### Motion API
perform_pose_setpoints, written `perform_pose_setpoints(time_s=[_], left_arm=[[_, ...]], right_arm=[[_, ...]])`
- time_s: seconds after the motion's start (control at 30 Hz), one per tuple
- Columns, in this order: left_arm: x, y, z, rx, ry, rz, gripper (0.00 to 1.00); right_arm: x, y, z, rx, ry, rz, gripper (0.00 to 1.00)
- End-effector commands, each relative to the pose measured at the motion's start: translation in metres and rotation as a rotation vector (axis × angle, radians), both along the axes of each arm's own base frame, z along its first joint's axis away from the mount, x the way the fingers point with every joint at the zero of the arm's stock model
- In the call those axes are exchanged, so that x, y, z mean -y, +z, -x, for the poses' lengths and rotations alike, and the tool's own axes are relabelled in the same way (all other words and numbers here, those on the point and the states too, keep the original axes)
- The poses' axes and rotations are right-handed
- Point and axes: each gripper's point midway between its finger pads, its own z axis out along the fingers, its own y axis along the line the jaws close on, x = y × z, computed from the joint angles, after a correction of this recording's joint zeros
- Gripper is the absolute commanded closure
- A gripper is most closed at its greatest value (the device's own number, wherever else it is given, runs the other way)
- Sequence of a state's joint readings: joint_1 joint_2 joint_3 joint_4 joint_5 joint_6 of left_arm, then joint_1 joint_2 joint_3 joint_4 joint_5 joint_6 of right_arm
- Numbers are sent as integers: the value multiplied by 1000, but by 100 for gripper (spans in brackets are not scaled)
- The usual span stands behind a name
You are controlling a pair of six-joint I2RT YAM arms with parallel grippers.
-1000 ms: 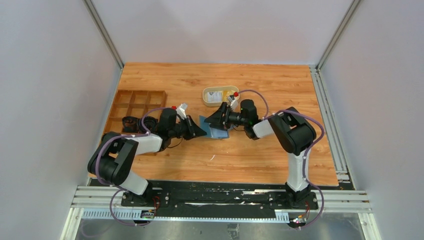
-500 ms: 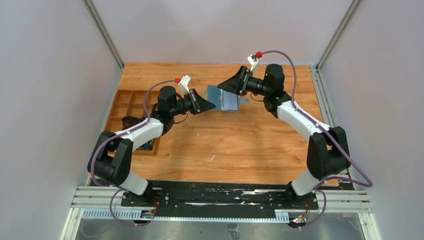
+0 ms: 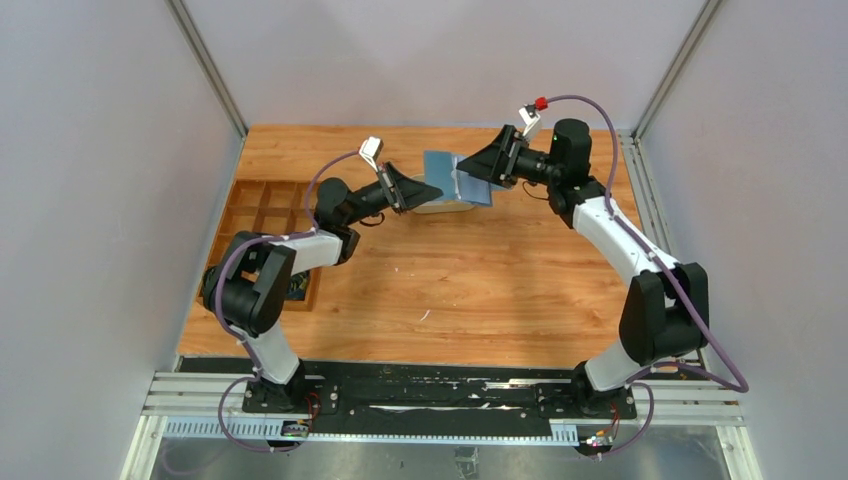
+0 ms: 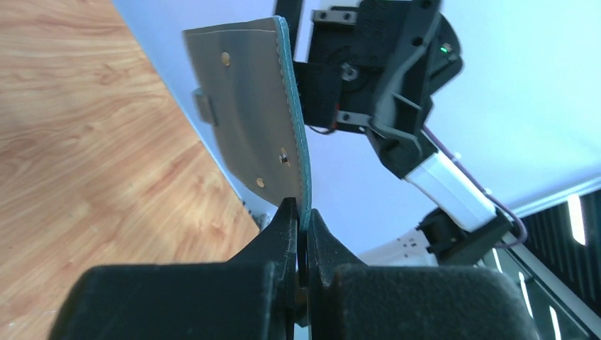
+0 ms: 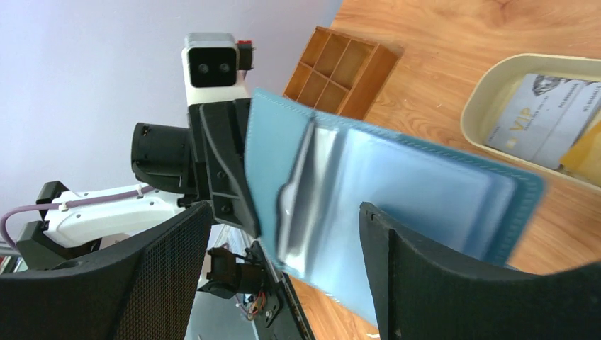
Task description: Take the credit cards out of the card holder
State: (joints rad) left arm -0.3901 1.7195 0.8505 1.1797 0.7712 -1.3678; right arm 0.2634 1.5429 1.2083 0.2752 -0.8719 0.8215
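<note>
Wooden table beneath me, warm orange grain running crosswise. On my left side sits the brown wooden compartment box, an open-topped grid of small cells. Farther back an oval beige tray rests flat on the boards (its rim shows best). Pale grey walls all round.

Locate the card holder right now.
Top view: the card holder is held open in the air at far centre, by the beige tray. The left gripper pinches its edge from the left; the right gripper straddles it, jaws open.
</note>
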Motion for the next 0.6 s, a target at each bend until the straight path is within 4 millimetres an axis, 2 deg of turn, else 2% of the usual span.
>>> perform_pose_setpoints(time_s=[0.0,0.3,0.57], left_arm=[[-4,52,30,169,-73,105,100],[-2,55,29,170,-94,100,100],[1,49,24,152,-97,90,100]], right_arm=[[13,10,0,27,-9,10,20],[8,30,8,68,45,-53,22],[25,64,21,197,-62,-27,22]])
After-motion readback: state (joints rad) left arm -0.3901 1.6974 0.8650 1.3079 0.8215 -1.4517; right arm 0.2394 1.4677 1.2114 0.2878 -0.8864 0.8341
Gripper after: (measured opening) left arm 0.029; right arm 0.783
